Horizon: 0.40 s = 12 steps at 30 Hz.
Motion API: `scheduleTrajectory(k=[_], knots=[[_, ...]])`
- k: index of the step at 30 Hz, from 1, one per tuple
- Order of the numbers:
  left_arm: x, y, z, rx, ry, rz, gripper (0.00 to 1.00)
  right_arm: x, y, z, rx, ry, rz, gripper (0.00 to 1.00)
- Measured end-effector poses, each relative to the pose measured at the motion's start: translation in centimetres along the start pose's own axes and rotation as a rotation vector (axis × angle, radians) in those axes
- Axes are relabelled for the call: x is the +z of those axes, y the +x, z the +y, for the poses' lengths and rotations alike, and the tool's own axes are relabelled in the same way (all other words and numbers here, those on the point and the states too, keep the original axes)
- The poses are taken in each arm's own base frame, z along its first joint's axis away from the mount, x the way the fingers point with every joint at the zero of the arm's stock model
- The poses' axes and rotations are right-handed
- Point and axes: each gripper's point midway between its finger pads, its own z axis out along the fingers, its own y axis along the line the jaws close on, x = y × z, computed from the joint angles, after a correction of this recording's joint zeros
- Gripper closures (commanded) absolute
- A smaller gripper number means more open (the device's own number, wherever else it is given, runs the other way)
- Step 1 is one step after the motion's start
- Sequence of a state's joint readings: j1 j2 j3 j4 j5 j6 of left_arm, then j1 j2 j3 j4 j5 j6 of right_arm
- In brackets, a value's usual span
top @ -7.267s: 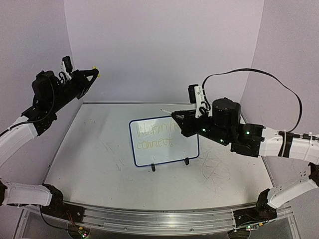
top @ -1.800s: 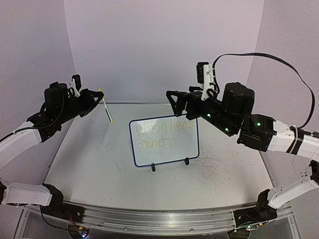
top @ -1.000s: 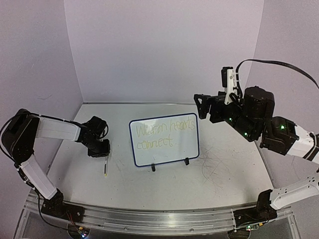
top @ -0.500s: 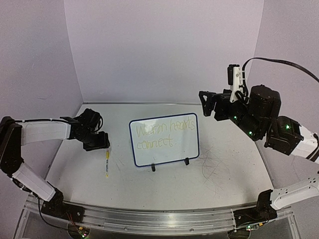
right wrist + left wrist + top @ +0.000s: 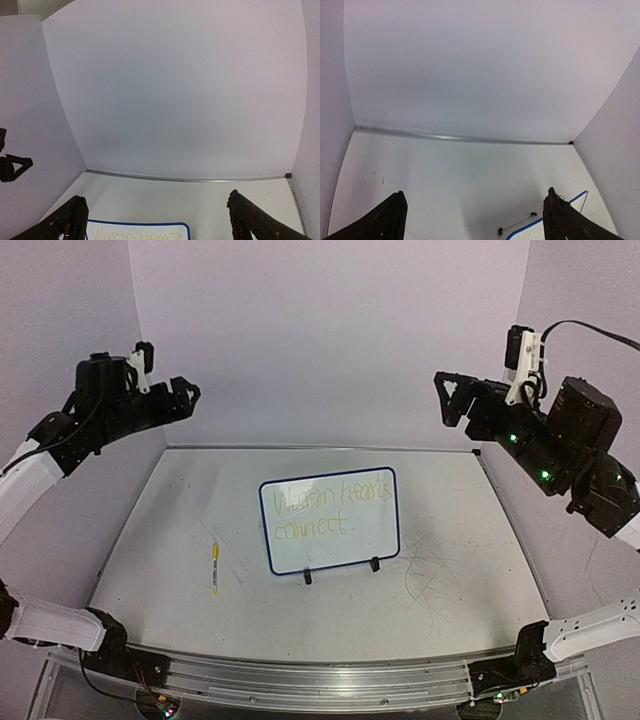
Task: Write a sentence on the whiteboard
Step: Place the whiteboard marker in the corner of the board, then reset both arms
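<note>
Evidently the sentence [image 5: 328,510] is finished or very nearly so: faint yellow-green handwriting fills two lines, two words above and one below. It reads roughly "Warm hearts connect", though the strokes are too pale to be sure of every letter. It sits in the upper half of the whiteboard [image 5: 340,552], a small blue-framed board propped on two black feet near the middle of the table [image 5: 160,530], with its lower half bare. A yellow-barrelled marker [image 5: 214,568] lies loose on the tabletop to the left of the board, apart from it and held by nothing. The left gripper [image 5: 188,392] hangs high above the far left corner, well apart from both marker and board. Its wrist view shows the two fingers [image 5: 389,220] spread wide with bare table and the board's edge visible between them. The right gripper [image 5: 445,398] is likewise raised at the far right, its fingers [image 5: 65,222] splayed and empty above the board's top edge. Judged from this layout, the writing step looks complete; at most, tidying the marker away may remain.
</note>
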<state>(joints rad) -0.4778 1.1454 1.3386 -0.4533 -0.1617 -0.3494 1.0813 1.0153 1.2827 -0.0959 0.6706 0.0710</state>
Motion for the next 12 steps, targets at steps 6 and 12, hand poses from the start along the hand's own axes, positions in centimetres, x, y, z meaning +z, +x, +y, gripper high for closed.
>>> scheduleTrajectory(k=[6,12], knots=[[-4.9,-7.7,-3.6,0.085,0.164,-0.255,0.01,0.0,-1.0,-0.2,-0.006,0.018,-0.023,0.02],[-6.2,-9.9,-5.1,0.131,0.225,-0.336,0.01,0.0,-2.0,-0.2,-0.003,0.024,-0.061,0.02]])
